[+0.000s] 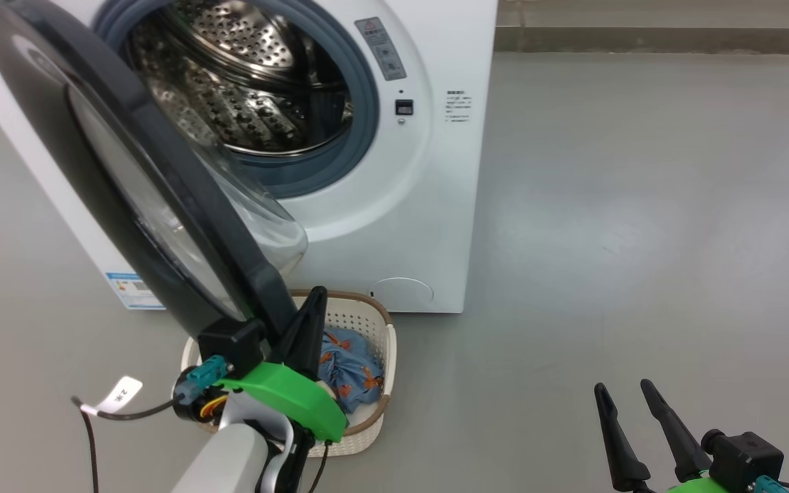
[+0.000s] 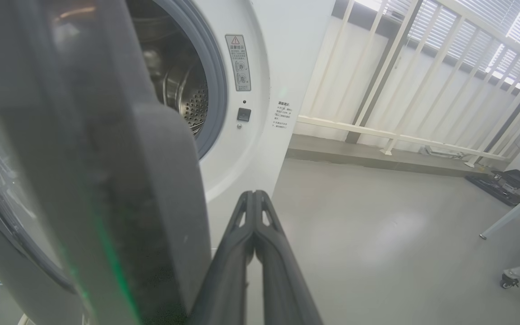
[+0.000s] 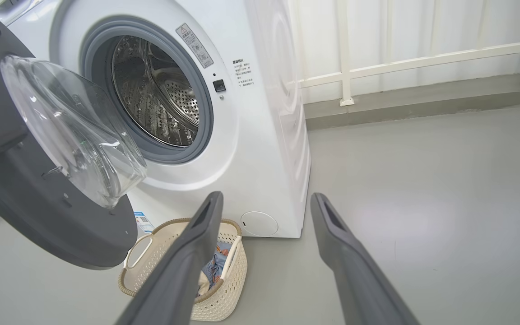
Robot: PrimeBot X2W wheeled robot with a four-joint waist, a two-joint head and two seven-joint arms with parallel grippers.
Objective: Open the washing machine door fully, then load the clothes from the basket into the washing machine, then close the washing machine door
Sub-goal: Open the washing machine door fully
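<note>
The right gripper [image 3: 265, 196] hangs with its two dark fingers [image 3: 183, 271] spread wide and nothing between them. Beyond it stands the washing machine [image 3: 264, 135], its door [image 3: 39, 225] swung out to the left, so the dark inner face and the clear glass bowl [image 3: 75, 135] are turned toward the room. The mouth is uncovered, a grey-blue gasket [image 3: 203, 131] ringing the perforated steel drum [image 3: 156, 95]. On the grey floor [image 3: 422, 203], close in front of the machine and near the door's lower edge, sits the cream basket [image 3: 224, 293] with blue printed clothes [image 3: 215, 269] inside. A white railing [image 3: 422, 58] runs along the far wall to the right.
</note>
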